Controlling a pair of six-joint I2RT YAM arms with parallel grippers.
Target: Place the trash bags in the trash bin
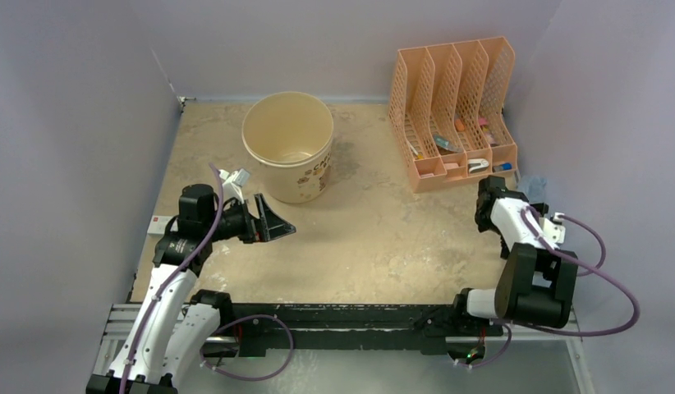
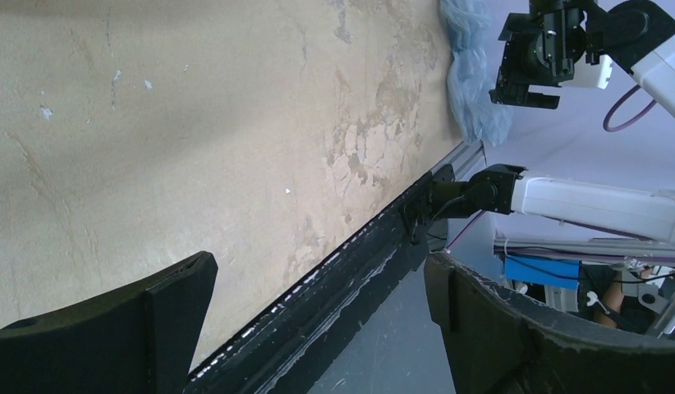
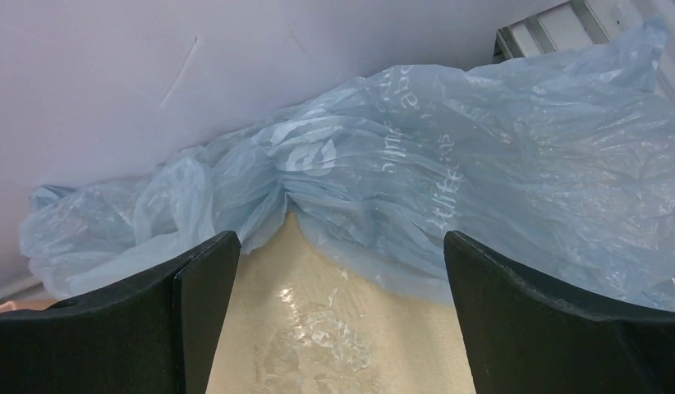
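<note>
**Overhead view: two arms at a mottled beige table, bin and organizer along the back.**

The cream trash bin stands upright at back centre-left, mouth up, with brown print on its side. The orange mesh file organizer stands at back right, small items in its compartments. The left gripper points right, close to the bin's base. The right gripper is in front of the organizer; a small patch of pale-blue trash bag shows just beside it at the right wall. A black rail runs along the near edge.
</note>
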